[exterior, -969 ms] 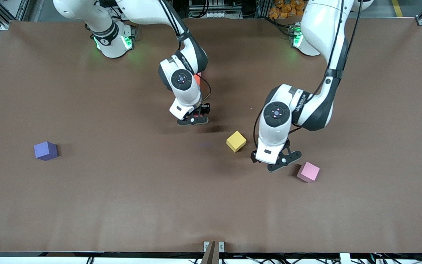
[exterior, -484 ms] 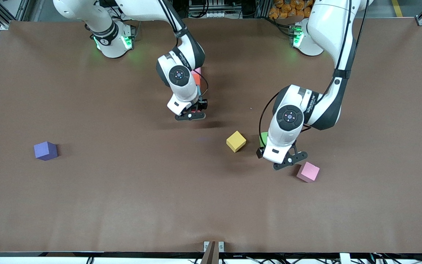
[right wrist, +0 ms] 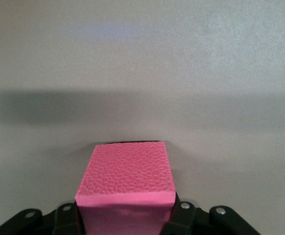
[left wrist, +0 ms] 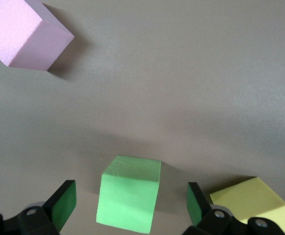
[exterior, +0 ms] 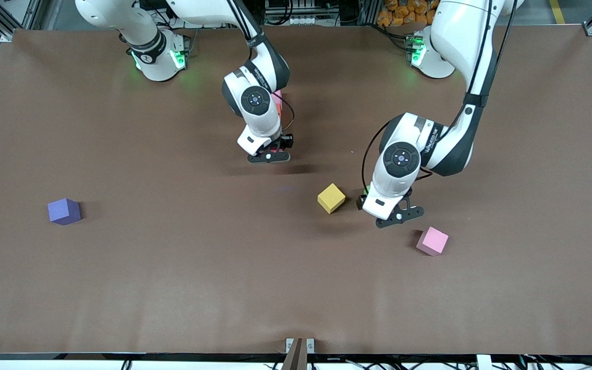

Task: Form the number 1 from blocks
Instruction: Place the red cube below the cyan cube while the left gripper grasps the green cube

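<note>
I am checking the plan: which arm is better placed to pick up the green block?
The left. Its gripper is open with the green block on the table below its fingers. The right gripper is already shut on a pink block.

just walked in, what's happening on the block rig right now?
Two arms are sorting coloured blocks. The right gripper is shut on a deep pink block, close above the table near its middle. The left gripper is open with its fingers well above a green block resting on the table, not yet gripped. Beside that sit a yellow block and a pale pink block. A purple block sits alone toward the right arm's end.
</note>
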You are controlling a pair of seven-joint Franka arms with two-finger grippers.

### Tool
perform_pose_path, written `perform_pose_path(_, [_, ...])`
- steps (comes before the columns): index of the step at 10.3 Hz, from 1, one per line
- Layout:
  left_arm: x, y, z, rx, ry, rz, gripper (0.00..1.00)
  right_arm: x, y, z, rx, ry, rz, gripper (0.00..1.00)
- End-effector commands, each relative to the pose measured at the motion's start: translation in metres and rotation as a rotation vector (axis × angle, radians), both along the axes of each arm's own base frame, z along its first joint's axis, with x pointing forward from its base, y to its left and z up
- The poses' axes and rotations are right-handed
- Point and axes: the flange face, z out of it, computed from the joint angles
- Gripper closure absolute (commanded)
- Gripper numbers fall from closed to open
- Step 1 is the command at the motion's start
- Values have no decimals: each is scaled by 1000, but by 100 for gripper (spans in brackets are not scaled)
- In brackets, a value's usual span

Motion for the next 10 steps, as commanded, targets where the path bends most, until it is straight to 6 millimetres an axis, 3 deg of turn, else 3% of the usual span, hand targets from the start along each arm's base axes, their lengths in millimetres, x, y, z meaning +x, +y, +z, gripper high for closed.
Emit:
perform_pose_path(1, [-11,-1,4,-37,25,-11,0,-13,-10,12,14,22,-25,47])
perform_pose_path(2, [-13,-1,0,-36,33,-19,0,-14,-11,13,14,24,-25,45])
perform_pose_path(3, [-14,-1,-5,-48,49,-18,0,-13,-12,14,12,31,-29,19])
perform_pose_path(4, [-17,0,-10,-61,66,-28,0,-11,-13,17,16,32,-31,0])
perform_pose_path(7, [-26,4,-24,-64,105,-48,0,1,-17,38,48,18,-52,0])
perform_pose_path(10, [-31,7,-33,-57,126,-84,0,63,-69,105,118,29,-60,0])
